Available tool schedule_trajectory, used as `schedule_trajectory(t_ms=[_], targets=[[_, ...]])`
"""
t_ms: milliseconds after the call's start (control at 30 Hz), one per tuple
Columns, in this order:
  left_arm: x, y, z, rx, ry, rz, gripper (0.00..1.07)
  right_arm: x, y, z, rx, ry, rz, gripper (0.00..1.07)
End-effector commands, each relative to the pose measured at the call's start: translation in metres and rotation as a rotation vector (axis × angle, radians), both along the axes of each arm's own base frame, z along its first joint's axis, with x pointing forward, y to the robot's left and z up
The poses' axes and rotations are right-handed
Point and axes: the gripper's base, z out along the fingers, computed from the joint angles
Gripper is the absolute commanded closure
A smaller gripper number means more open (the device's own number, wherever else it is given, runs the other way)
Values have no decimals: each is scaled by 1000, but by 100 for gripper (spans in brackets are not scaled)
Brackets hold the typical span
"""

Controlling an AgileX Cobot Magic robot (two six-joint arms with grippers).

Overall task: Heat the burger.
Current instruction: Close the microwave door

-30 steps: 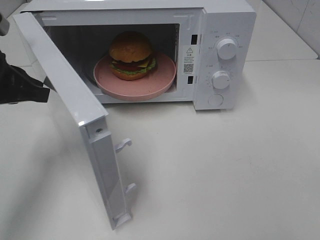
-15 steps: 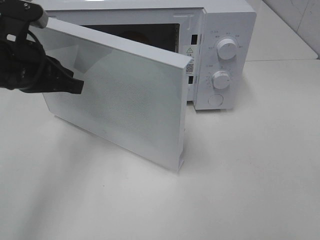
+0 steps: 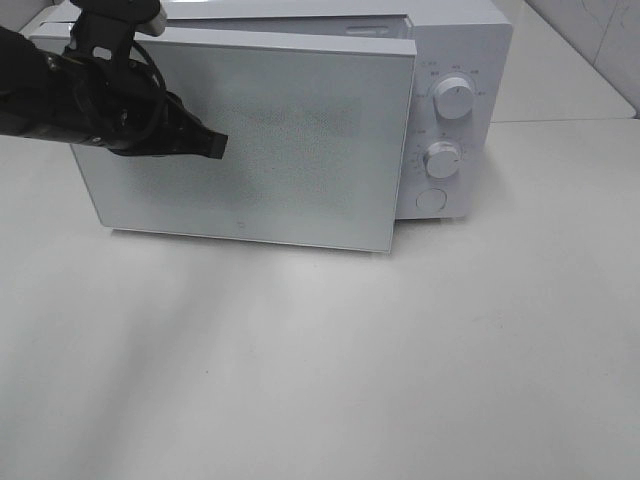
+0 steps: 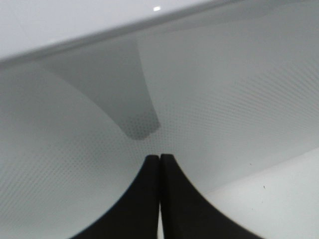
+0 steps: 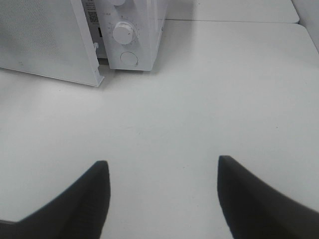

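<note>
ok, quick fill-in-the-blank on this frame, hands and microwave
1. On the microwave, the left hand presses the ___.
2. Its fingers are ___ (open/shut).
3. The right hand hangs ___ (open/shut) above the table.
4. The control panel has ___ knobs.
Missing: door; shut; open; two.

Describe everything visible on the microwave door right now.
The microwave door is a flat, glossy white panel with a fine dotted mesh across its face. It is swung almost shut, but its free edge stands off from the control panel, so it is not latched. The left gripper, jaws shut, seems to press against its outer face.
</note>
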Motion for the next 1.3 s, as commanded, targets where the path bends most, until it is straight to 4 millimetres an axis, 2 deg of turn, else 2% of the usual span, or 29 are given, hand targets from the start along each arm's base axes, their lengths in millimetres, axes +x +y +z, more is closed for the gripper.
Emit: schedule_trajectory(t_ms=[33,200,267,367,433,533,600,1000,1300], targets=[[7,-5,2,-28,-5,16,106,-3,-1,1,-2,-42,-12,48],[16,-12,3,-45,-9,19,106,-3,-1,1,-2,-42,-12,48],[22,-25,3,-49,-20,-1,106,-3,-1,1,-2,-42,-12,48],[23,-29,2,-50,-21,-8,106,-3,-1,1,-2,-42,-12,48],[30,-42,1,-55,-36,-26,106,-3,-1,1,-2,-42,-12,48],[32,-46,1,-56,-38,-30,106,-3,-1,1,-2,-42,-12,48],[41,-56,-1,-62,-46,-42,106,-3,-1,1,-2,-42,-12,48],[57,-80,-2,-81,-71,-69,106,-3,-1,1,-2,-42,-12,48],[68,-100,5,-108,-111,-93,106,-3,-1,1,-2,-42,-12,48]])
